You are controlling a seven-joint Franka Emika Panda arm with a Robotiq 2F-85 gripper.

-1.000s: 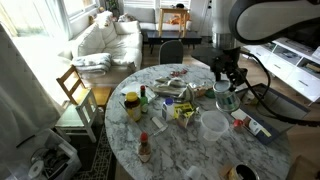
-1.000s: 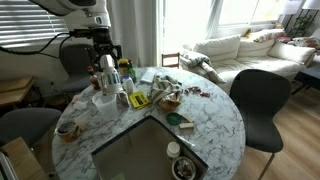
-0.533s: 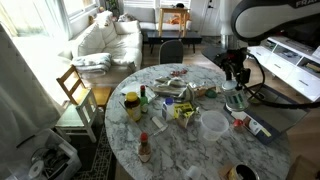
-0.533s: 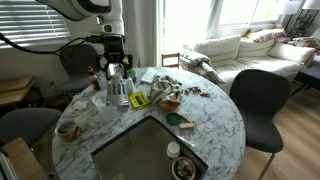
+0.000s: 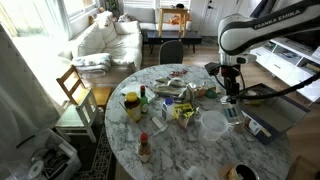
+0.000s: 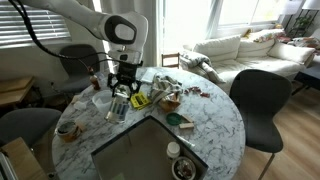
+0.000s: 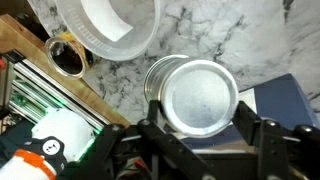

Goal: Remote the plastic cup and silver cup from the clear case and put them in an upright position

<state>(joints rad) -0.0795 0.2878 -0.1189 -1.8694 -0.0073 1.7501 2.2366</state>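
My gripper is shut on the silver cup, a short metal cylinder with one finger on each side and its round end facing the wrist camera. The cup hangs low over the marble table, right beside the clear case, a wide whitish tub that looks empty inside. In both exterior views the gripper stands close to the clear case. The cup is visible under the fingers there. I cannot pick out the plastic cup in any view.
A small dark-rimmed bowl sits near the tub, and a dark blue box lies under the gripper's side. Bottles, jars and snack packets crowd the table's middle. A sunken tray fills the table's near part.
The arm has come down from above the table's far edge and moved in beside the clear case, carrying the silver cup. The grip has not changed.
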